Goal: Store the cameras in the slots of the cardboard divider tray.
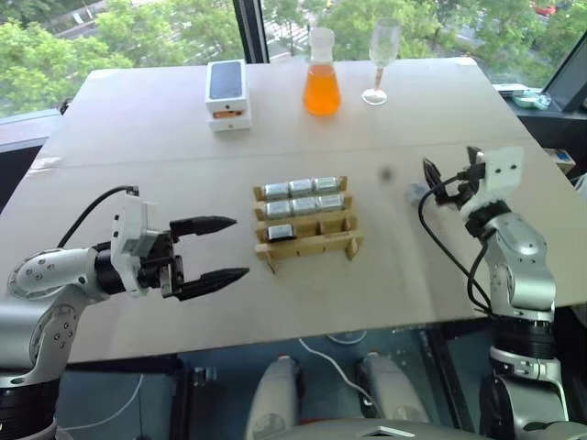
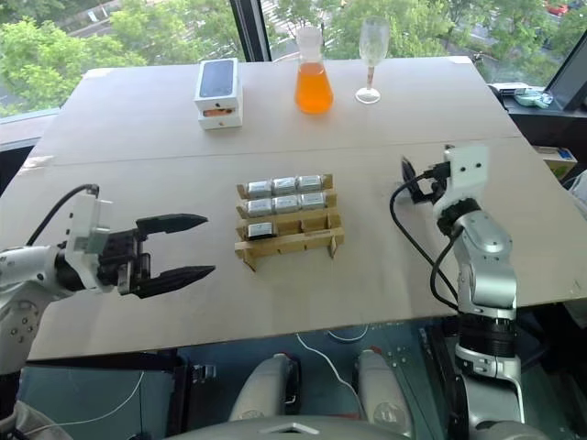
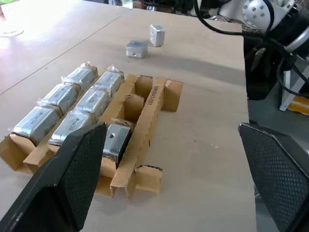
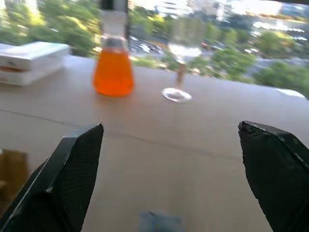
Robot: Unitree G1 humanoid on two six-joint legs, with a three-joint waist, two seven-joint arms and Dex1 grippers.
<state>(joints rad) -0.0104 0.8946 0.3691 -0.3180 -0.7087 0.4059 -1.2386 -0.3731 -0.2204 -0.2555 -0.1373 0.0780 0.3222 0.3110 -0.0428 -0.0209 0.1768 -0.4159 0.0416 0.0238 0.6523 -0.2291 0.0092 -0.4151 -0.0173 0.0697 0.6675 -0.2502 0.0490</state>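
The cardboard divider tray (image 1: 310,240) lies in the middle of the table. Its back and middle rows each hold three silver-grey cameras (image 1: 302,187), and one camera (image 3: 116,139) sits at the left end of the front row. Two loose cameras (image 3: 136,48) lie on the bare table between the tray and my right arm. My left gripper (image 1: 238,247) hovers open just left of the tray, pointing at it, with nothing between its fingers. My right gripper (image 4: 170,126) is open and empty off to the tray's right, facing the far side of the table.
At the far side stand a white phone box with a black top (image 1: 227,92), a flask of orange liquid (image 1: 322,87) and a wine glass (image 1: 379,60). The table's front edge (image 1: 303,335) runs close under both arms. Black cables (image 1: 431,197) hang from my right wrist.
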